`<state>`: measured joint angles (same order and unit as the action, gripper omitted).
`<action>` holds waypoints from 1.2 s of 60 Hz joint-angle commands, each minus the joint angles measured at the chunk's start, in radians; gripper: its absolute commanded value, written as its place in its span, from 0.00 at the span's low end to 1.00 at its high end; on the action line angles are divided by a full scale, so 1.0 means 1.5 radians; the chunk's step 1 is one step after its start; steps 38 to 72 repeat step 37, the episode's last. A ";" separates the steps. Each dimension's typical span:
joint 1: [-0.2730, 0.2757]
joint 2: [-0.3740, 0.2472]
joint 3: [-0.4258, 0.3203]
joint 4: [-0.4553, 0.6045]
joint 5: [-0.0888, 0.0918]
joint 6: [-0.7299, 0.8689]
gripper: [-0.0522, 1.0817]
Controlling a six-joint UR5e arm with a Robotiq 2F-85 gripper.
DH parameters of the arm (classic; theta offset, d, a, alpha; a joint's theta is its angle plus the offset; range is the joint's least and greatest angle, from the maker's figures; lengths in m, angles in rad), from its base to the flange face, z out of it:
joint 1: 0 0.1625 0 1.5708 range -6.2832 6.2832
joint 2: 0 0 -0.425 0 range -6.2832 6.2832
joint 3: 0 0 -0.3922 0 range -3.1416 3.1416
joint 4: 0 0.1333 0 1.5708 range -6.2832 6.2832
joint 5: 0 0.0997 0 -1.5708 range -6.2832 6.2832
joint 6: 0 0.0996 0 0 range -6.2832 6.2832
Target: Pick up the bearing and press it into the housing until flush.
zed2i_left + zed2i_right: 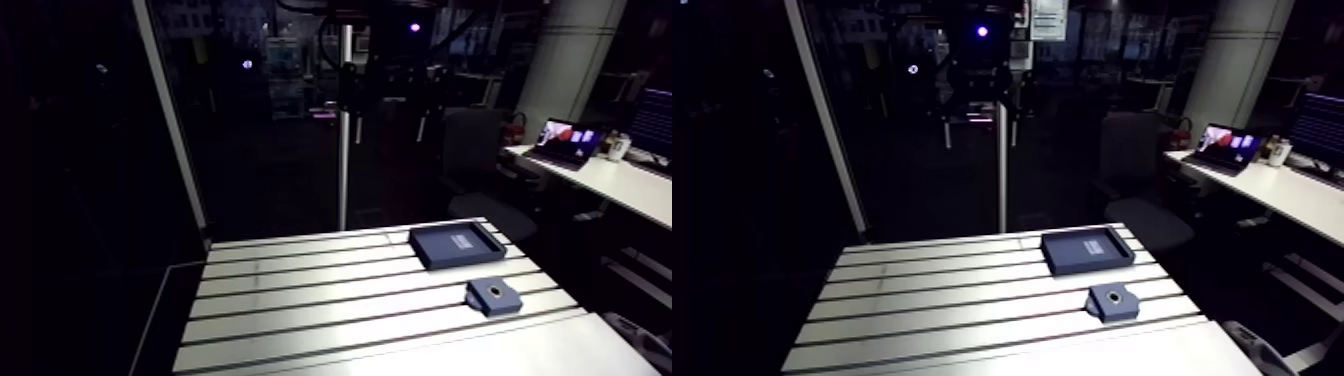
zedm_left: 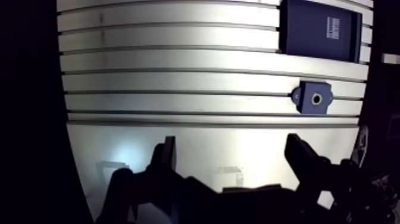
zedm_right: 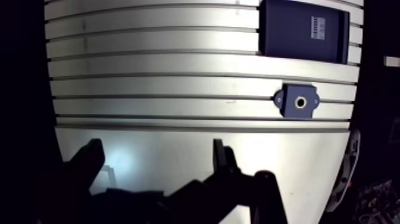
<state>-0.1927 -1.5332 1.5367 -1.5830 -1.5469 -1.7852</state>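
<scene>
- A dark-blue housing (image 2: 313, 98) is set near the tray (image 2: 303, 33), its round hole faced upward.
- Its long axis is laid along the table (image 2: 178, 59) slots.
- The gripper (image 2: 232, 144) is held spread, empty.

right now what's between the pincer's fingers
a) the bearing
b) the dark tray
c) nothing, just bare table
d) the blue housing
C: the pincer is open with only the table showing in the gap; the housing and tray lie well ahead of it.
</scene>
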 commanded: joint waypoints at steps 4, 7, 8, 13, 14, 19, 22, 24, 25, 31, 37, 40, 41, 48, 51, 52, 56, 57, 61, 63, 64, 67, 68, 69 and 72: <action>0.009 0.002 0.000 -0.003 -0.007 0.005 0.05; 0.010 0.002 -0.001 -0.003 -0.007 0.005 0.06; 0.010 0.002 -0.001 -0.003 -0.007 0.005 0.05; 0.010 0.002 -0.002 -0.004 -0.007 0.005 0.05; 0.010 0.003 -0.003 -0.004 -0.007 0.005 0.05; 0.010 0.005 -0.002 -0.004 -0.007 0.005 0.06; 0.010 0.005 -0.002 -0.004 -0.007 0.005 0.05; 0.010 0.006 -0.002 -0.005 -0.007 0.005 0.05; 0.010 0.006 -0.002 -0.005 -0.007 0.005 0.05; 0.010 0.008 -0.002 -0.005 -0.007 0.005 0.05; 0.011 0.009 -0.003 -0.005 -0.006 0.004 0.05; 0.011 0.009 -0.003 -0.005 -0.006 0.004 0.05; 0.011 0.009 -0.003 -0.005 -0.006 0.004 0.05; 0.011 0.009 -0.003 -0.005 -0.006 0.004 0.05; 0.011 0.009 -0.003 -0.005 -0.006 0.004 0.05; 0.011 0.009 -0.003 -0.005 -0.006 0.004 0.05; 0.011 0.009 -0.003 -0.005 -0.006 0.004 0.05; 0.011 0.009 -0.003 -0.005 -0.006 0.004 0.05; 0.011 0.009 -0.003 -0.005 -0.006 0.004 0.05; 0.011 0.009 -0.003 -0.005 -0.006 0.004 0.05; 0.011 0.009 -0.003 -0.005 -0.006 0.004 0.05; 0.011 0.009 -0.003 -0.005 -0.006 0.004 0.05; 0.011 0.009 -0.003 -0.005 -0.006 0.004 0.05; 0.011 0.009 -0.003 -0.005 -0.006 0.004 0.05; 0.011 0.009 -0.003 -0.005 -0.006 0.004 0.05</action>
